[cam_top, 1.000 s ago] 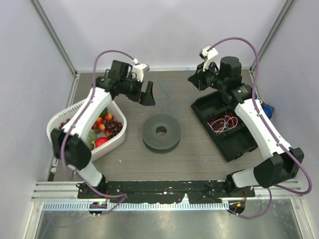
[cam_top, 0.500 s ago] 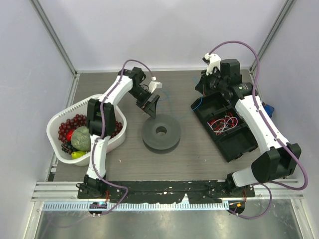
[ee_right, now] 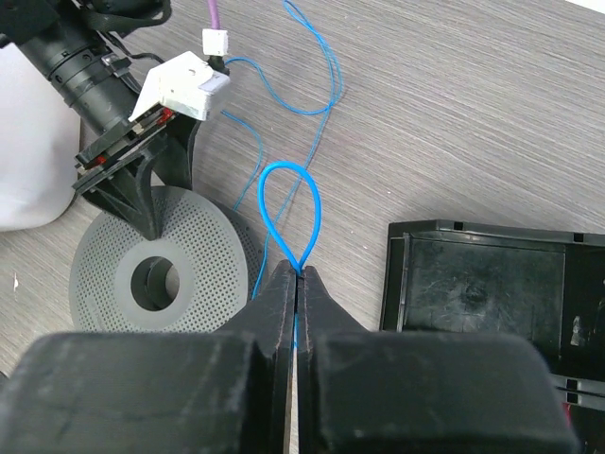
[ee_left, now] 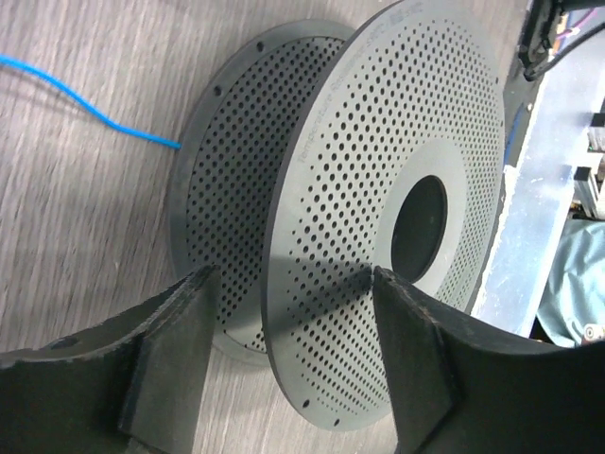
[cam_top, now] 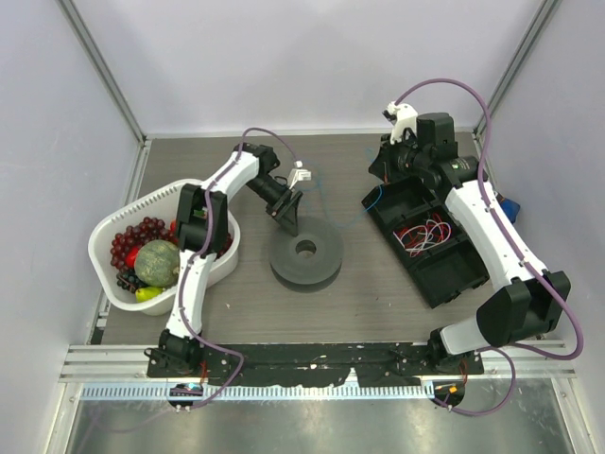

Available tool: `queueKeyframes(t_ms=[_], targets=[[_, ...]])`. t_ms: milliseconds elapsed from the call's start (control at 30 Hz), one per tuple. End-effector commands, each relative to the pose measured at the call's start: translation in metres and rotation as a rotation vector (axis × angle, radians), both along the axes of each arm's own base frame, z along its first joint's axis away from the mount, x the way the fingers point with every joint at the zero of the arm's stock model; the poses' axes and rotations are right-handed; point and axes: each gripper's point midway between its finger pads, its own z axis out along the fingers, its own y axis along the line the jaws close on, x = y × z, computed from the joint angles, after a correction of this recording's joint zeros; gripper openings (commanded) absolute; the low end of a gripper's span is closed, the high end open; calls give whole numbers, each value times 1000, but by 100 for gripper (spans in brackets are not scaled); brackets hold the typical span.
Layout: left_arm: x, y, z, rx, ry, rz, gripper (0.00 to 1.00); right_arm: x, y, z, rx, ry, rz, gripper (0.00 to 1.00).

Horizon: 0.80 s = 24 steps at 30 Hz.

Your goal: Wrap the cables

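The bright blue cable [ee_right: 287, 203] lies in loose strands on the table behind the grey perforated spool [cam_top: 305, 251]. My right gripper [ee_right: 298, 274] is shut on a loop of it, above the tray's back-left corner; in the top view this gripper [cam_top: 381, 172] is at the back right, with a bit of cable [cam_top: 372, 196] below it. My left gripper [ee_left: 293, 317] is open, and its fingers [ee_left: 175, 350] straddle the rim of the spool's upper flange [ee_left: 397, 189]. In the top view the left gripper [cam_top: 289, 218] sits at the spool's back-left edge. A free cable end [ee_left: 90, 102] lies beside the spool.
A white basket [cam_top: 106, 232] of fruit stands at the left. A black tray [cam_top: 430, 270] with red and white wires stands at the right, under my right arm; it also shows in the right wrist view [ee_right: 492, 284]. A blue object [cam_top: 511, 209] lies by the right wall.
My left arm swung from the back left down to the spool's rim. My right gripper shifted slightly toward the tray with the cable, then held still.
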Motion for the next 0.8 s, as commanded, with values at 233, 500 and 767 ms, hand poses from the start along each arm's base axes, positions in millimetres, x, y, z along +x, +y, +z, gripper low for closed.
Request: queueKeyframes(t_ms=[233,500,767], targets=[[-35,3,60,-60,161,-24,22,9,2,34,45,-74,19,1],[-66,6,134,-43,-208,-113,0,-24,15,45,8,-142,252,1],[-110,8,125,109,-676,-226,1,-65,24,27,11,-68,433,1]])
